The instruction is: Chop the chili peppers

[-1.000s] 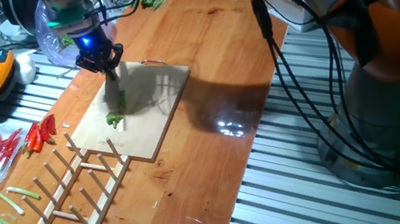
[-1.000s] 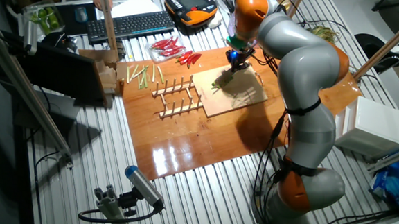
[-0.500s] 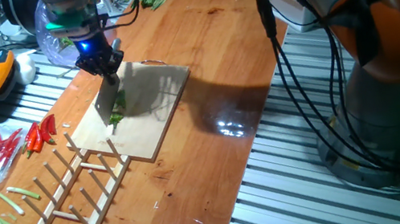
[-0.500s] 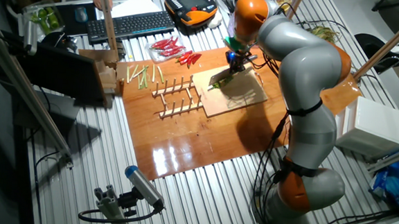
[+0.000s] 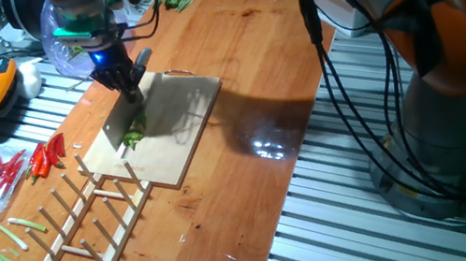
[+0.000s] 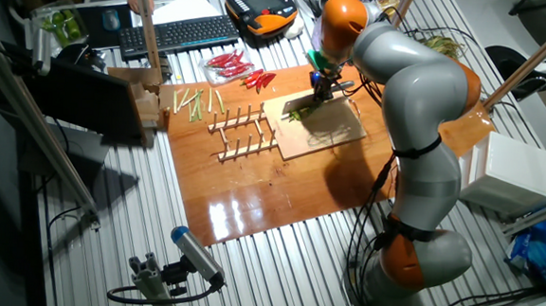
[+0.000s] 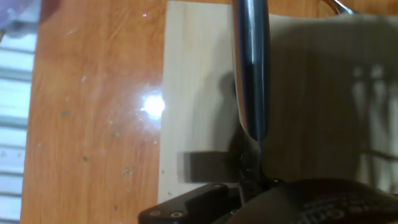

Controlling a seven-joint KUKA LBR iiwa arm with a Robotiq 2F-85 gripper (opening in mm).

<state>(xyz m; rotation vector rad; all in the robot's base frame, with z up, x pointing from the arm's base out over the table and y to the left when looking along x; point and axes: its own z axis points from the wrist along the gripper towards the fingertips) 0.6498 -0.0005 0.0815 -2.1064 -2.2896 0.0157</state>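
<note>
On cutting board: gripper clamped on knife, blade now tilted lower onto green chili than half-second back, chop underway, not finished.

Grey arm, orange joints, blk cables, blk end effector.

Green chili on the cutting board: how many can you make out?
1: a green chili lies near the cutting board edge facing the rack, partly behind the knife blade; cut pieces may be hidden.
</note>
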